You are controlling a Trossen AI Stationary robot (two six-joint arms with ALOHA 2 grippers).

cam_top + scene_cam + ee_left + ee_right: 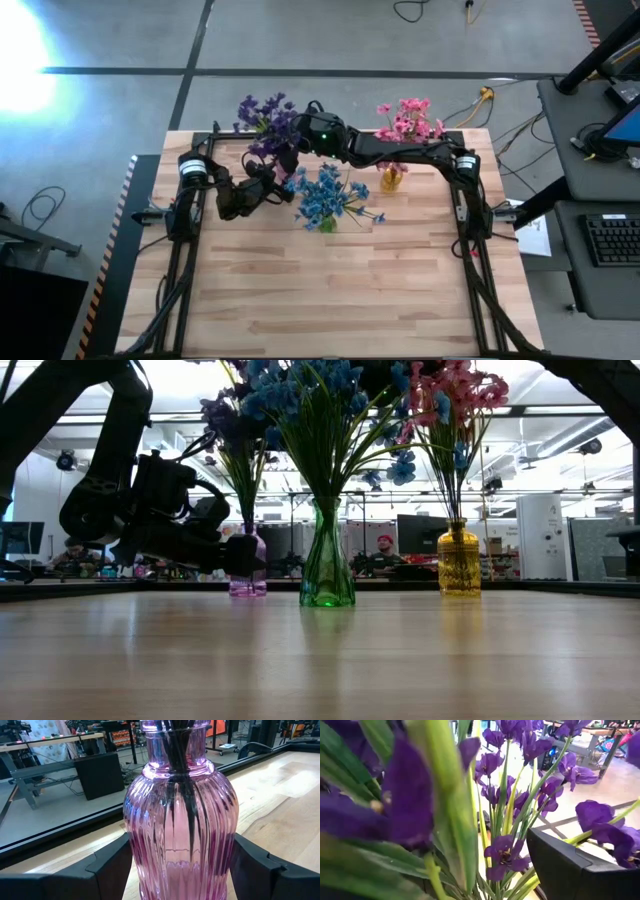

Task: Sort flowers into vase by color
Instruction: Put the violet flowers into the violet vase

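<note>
**Purple sprigs in the pink vase: light load, poor sightlines**

I had the left gripper (262,186) at the base of the pink vase (247,565), left of centre in the low view. Its jaws were spread, one finger (107,872) on either side of the ribbed glass; whether they pressed it I could not tell. The right gripper (290,150) was up among the purple flowers (268,122) at the upper left of the worktop (340,290) in the high view. Only one of its fingers (570,865) showed clearly, with blossoms crowding the lens. Its jaws looked partly parted with nothing plainly caught between them, but I could not say more.

I judged the sprigs very light, with thin stems that would bend and spring back. The blossoms were soft and easily crushed. I would take hold low on a bare length of stem, never on the heads. The glass I took for smooth, slippery and breakable, and top-heavy once filled, so a steadying hold low on the body made sense.

The blue flowers (325,200) stood in the green vase (327,555) at centre, the pink flowers (408,120) in the yellow vase (459,563) to the right.

Much was hidden. The right wrist view was mostly blurred petals and leaves. From above, the arms covered the pink vase's mouth. The low view cut the blooms off at its top edge. I saw no loose sprig on the worktop, though the arms could have masked one.
</note>
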